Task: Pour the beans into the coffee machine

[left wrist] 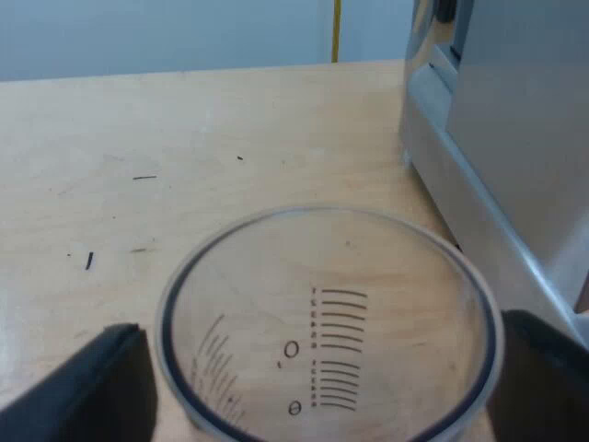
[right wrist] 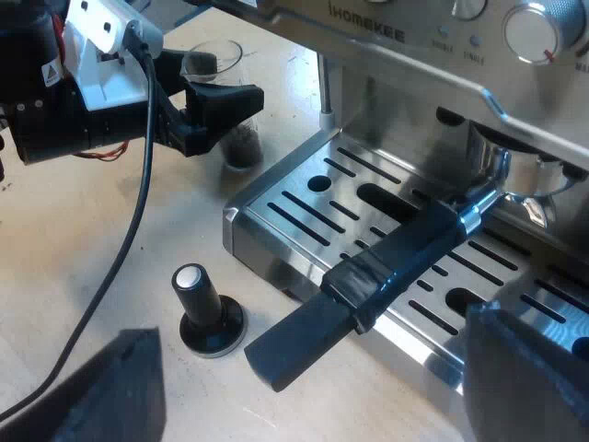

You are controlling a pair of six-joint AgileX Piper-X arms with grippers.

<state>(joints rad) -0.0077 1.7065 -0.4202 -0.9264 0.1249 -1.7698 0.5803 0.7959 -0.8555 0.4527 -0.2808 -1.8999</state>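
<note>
Measuring glass [left wrist: 331, 322] stood on desk [left wrist: 138, 138] beside espresso machine [left wrist: 515, 138], between open jaws of left gripper [left wrist: 322, 378]. Beans [right wrist: 242, 147] seen at glass bottom. Right gripper [right wrist: 313, 368] jaws spread wide, empty, near holder [right wrist: 368, 285]. Lift and pour judged not yet done.

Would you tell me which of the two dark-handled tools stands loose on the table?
The tamper with the black knob: it stands upright on the table by the drip tray's corner. The holder's handle sticks out from the espresso machine's front.
</note>
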